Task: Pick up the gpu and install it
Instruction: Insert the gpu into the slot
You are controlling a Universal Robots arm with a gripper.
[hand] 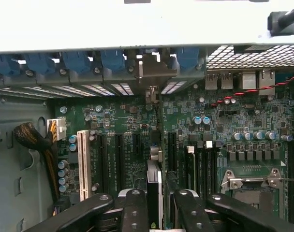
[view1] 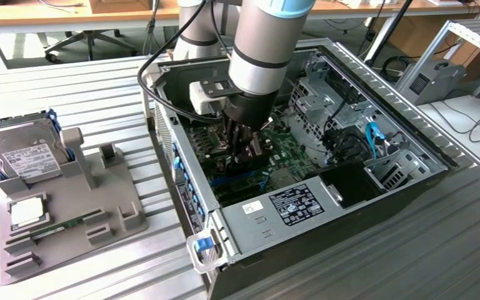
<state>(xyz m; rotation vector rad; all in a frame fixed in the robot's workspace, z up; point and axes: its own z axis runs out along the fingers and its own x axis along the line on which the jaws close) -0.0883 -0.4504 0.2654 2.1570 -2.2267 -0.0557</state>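
The arm is reaching deep into the open computer case (view1: 407,147), and its end effector (view1: 249,153) hangs low over the green motherboard (view1: 286,153), pinching the gpu (hand: 154,193) between its dark fingers (hand: 133,212). From the wrist view the card shows edge-on, a slim black slab held upright between the two fingers, running straight ahead of the end effector toward the case's rear wall, where the silver bracket (hand: 152,72) stands against the row of blue slot clips (hand: 77,60). Directly beneath the card lie the long black expansion slots (hand: 119,159), with the white slot (hand: 83,164) off to one side of the end effector and the empty processor socket (hand: 251,183) to the other. So the pick-up looks done, and the card seems lined up with a slot; whether its edge is already seated I cannot tell, since the fingers and the card itself hide the contact. As I judge it, the install is close to its end but not shown finished, as the grip is not released. Well away from the end effector, outside the case on the slatted surface (view1: 98,94), the grey parts holder (view1: 82,206) carries the hard drive (view1: 23,156) and a green memory stick (view1: 57,226), both untouched
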